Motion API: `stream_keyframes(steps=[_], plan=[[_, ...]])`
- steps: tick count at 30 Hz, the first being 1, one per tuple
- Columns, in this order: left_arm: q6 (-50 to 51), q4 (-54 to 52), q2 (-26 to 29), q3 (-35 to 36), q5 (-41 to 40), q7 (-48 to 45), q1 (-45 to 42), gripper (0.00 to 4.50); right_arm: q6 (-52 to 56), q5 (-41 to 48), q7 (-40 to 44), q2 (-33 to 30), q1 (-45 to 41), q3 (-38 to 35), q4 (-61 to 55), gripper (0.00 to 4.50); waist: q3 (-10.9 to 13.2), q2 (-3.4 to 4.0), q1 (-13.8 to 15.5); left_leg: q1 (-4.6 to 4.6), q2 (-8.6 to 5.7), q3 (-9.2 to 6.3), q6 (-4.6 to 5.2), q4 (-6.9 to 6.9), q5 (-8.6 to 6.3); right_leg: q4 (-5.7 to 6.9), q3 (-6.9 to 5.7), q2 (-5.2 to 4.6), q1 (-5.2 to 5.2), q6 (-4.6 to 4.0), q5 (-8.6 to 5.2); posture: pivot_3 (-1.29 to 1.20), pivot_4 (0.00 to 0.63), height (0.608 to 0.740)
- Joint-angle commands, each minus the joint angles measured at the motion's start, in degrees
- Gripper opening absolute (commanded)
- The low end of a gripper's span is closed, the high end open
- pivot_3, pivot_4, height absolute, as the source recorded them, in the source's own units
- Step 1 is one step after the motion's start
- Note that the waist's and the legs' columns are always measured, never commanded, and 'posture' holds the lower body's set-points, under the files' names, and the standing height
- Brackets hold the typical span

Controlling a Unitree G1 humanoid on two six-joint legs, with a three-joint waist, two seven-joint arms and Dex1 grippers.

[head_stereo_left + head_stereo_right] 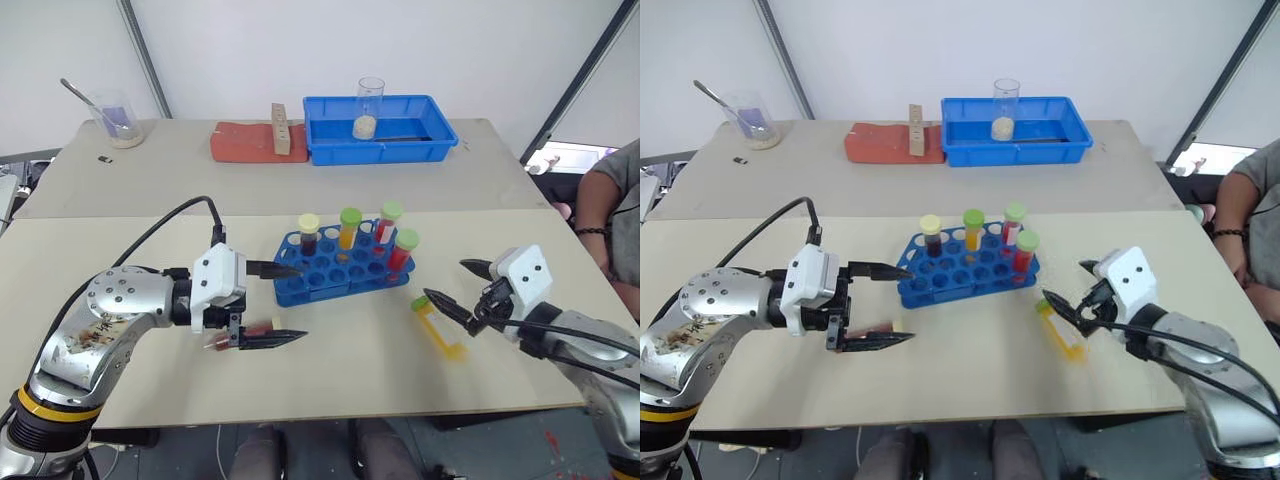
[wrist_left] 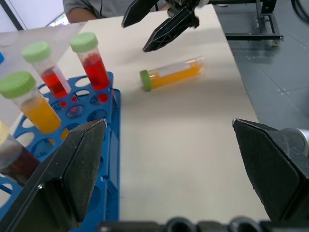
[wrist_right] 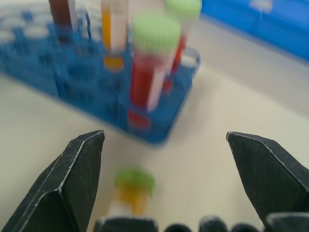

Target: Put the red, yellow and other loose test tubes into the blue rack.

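Both grippers stand with jaws wide apart, holding nothing. The right gripper [image 1: 462, 289] reaches in low from the table's right edge, just beside a yellow-orange tube [image 1: 438, 327] lying flat. The left gripper [image 1: 287, 304] points level toward the right, its fingers bracketing the near left end of the blue rack [image 1: 340, 275], above a dark red-brown tube [image 1: 262, 328] lying on the table. Four capped tubes stand upright in the rack.

Four tubes stand up tall in the blue rack [image 1: 340, 265], so a gripper has to go over their caps. A yellow tube [image 1: 438, 328] lies flat on the desk [image 1: 350, 370], right of the rack, with bare desk all around it. A small tube [image 1: 250, 330] lies left of the rack.
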Motion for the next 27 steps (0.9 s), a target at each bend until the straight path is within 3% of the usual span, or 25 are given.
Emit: stream_keyframes(steps=[1, 6, 13, 21, 26, 27], plan=[[-1.03, -3.82, 1.64, -0.17, -0.49, -1.81, 1.02, 4.5, 14.14, 2.8, -0.89, -4.89, -3.39, -1.29, -2.82, 4.46, 0.0, 0.0, -0.05, -0.01, -0.01, 0.01, 0.0, 0.01, 0.0, 0.0, 0.01, -0.02, -0.01, 0.0, 0.0, 0.0, 0.15, 0.729], [-2.33, -5.8, 1.36, -1.45, 0.32, -1.96, 2.89, 4.5, 32.94, 9.95, 0.88, -8.34, -11.74, 0.74, -2.36, 4.46, 0.01, -0.01, -0.14, -0.07, -0.02, -0.02, 0.01, -0.03, 0.0, -0.07, 0.01, -0.03, -0.06, 0.0, -0.01, 0.0, 0.15, 0.729], [-2.58, -6.5, -0.31, -2.99, 0.0, -1.14, 3.24, 4.5, 44.12, 13.14, 1.15, -8.1, -20.74, 6.52, -0.32, 4.46, 0.01, -0.01, 0.1, -0.2, -0.06, -0.08, 0.02, -0.03, -0.01, -0.16, 0.0, -0.03, -0.08, 0.05, -0.02, 0.0, 0.15, 0.729], [-2.88, -6.65, -2.07, -4.37, 0.94, 0.09, 3.35, 4.5, 46.86, 9.79, -2.11, -4.13, -29.75, 17.02, 8.22, 4.46, 0.01, -0.02, -0.2, -0.2, -0.05, -0.08, 0.02, -0.03, -0.01, -0.17, 0.0, -0.02, -0.09, 0.07, 0.0, 0.0, 0.15, 0.729], [-3.3, -6.74, -2.53, -4.8, 1.65, 0.58, 3.88, 4.5, 46.33, 8.66, -0.83, -5.31, -33.82, 23.15, 13.33, 4.46, 0.01, -0.02, -0.18, -0.23, -0.05, -0.09, 0.02, -0.03, -0.01, -0.18, -0.01, -0.02, -0.1, 0.07, 0.0, 0.0, 0.15, 0.729], [-3.41, -6.82, -2.6, -4.87, 1.78, 0.76, 4.04, 4.5, 47.03, 8.8, -0.34, -5.73, -34.67, 24.34, 14.25, 4.22, 0.01, -0.01, -0.19, -0.24, -0.06, -0.11, 0.03, -0.05, -0.01, -0.17, -0.02, -0.02, -0.1, 0.07, 0.0, 0.0, 0.15, 0.729]])
